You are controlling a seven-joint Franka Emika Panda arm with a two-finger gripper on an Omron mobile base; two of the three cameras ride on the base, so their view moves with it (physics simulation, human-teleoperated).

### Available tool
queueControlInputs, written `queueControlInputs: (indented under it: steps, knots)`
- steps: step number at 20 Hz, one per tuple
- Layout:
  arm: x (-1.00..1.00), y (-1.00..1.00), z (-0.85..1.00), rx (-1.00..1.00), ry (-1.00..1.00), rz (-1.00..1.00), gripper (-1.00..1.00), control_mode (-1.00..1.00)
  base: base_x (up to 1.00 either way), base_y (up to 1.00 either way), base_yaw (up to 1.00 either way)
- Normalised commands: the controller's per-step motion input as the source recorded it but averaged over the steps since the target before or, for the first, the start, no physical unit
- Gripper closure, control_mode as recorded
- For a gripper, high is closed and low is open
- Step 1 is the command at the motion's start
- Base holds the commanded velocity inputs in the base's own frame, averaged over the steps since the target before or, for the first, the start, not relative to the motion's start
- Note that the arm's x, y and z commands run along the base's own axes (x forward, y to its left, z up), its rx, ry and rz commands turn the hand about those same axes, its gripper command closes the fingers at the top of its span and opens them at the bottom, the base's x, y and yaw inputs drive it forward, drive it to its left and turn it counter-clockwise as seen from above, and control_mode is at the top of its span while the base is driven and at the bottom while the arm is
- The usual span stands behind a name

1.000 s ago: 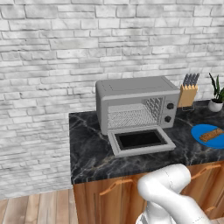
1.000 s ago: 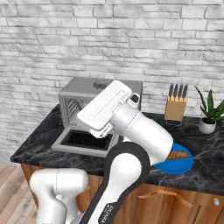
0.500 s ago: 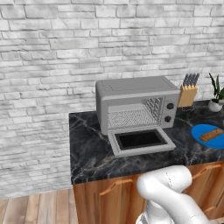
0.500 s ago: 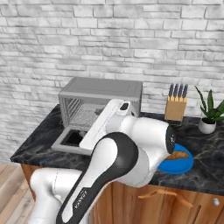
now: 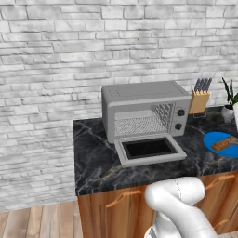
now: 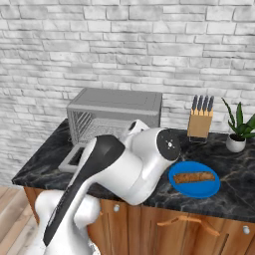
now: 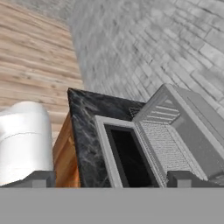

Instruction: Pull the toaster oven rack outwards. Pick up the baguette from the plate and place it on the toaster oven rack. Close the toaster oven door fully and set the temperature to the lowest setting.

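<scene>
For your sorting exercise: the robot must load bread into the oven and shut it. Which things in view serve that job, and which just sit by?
Job: toaster oven, its rack, its open door, baguette, blue plate, open gripper.

Just there: knife block, potted plant.

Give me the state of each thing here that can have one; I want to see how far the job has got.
Oven door: fully open, lying flat over the counter.
Oven rack: inside the oven, not pulled out.
Baguette: lying on the plate.
Plate: on the counter, holding the baguette.
Gripper: open, empty, to the right of the open door.
</scene>
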Motion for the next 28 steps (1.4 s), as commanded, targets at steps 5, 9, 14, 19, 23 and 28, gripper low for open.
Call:
queueControlInputs:
  steps: [5, 9, 14, 19, 23, 28]
  knots:
    - [0.43, -0.49, -0.4, -0.29, 0.16, 0.0, -1.0, -1.0, 0.0, 0.0, 0.0]
    - [0.37, -0.58, -0.42, -0.28, 0.13, 0.01, -1.0, -1.0, 0.0, 0.0, 0.0]
    - [0.37, -0.46, -0.48, -0.2, 0.05, 0.02, -1.0, -1.0, 0.0, 0.0, 0.0]
    - [0.48, -0.45, -0.52, -0.15, 0.02, 0.09, -1.0, -1.0, 0.0, 0.0, 0.0]
    - [0.46, -0.54, -0.38, -0.09, 0.09, 0.13, -1.0, -1.0, 0.0, 0.0, 0.0]
    - [0.36, -0.63, -0.3, -0.01, 0.07, 0.08, -1.0, -1.0, 0.0, 0.0, 0.0]
